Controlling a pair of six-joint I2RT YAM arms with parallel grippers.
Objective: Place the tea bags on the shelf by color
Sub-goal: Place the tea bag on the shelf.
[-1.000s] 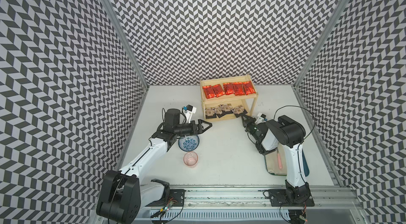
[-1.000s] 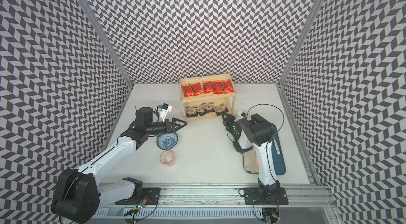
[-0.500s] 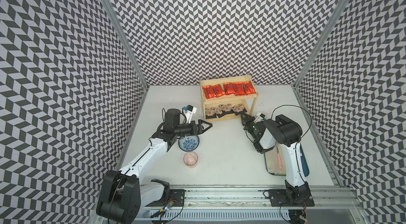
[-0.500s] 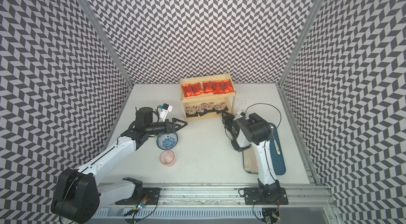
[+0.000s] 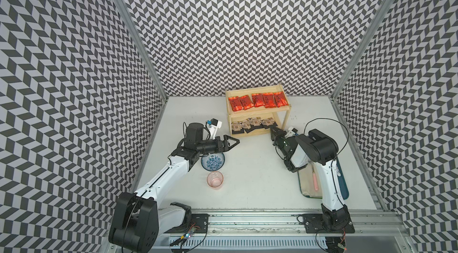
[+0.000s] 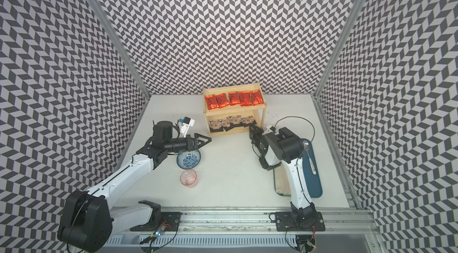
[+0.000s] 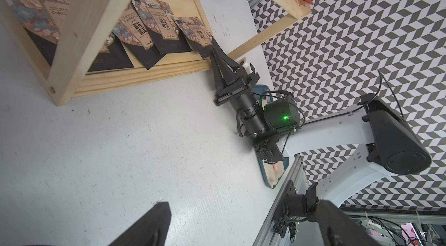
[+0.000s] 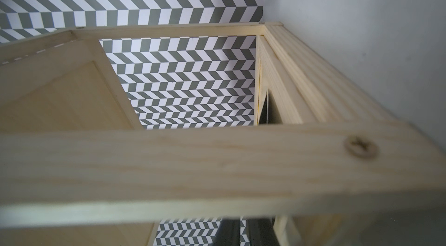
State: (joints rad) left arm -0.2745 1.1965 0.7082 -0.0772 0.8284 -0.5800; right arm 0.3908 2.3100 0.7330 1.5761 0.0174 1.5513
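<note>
The pale wood shelf [image 5: 252, 133] [image 6: 230, 133] stands at the back of the table. Several red tea bags [image 5: 257, 100] [image 6: 233, 98] lie in a row on its top tier, and several black tea bags [image 5: 252, 123] [image 6: 230, 122] [image 7: 156, 32] overlap on the lower one. My right gripper [image 5: 272, 129] [image 6: 252, 129] [image 7: 214, 52] [image 8: 243, 232] has its tips at the corner of the rightmost black bag, at the lower board's right front corner. Its jaws stand a narrow crack apart. My left gripper [image 5: 231, 142] [image 6: 203, 139] [image 7: 241, 228] hovers wide open and empty, left of the shelf.
A blue patterned bowl [image 5: 212, 161] sits under my left wrist, with a pink cup [image 5: 215, 180] in front of it. A blue tray [image 5: 344, 184] with beige cloth lies at the right, beneath my right arm. Patterned walls close in three sides.
My right gripper has edged forward to the shelf's lower board, and its jaws have parted slightly. The left arm has not moved.
</note>
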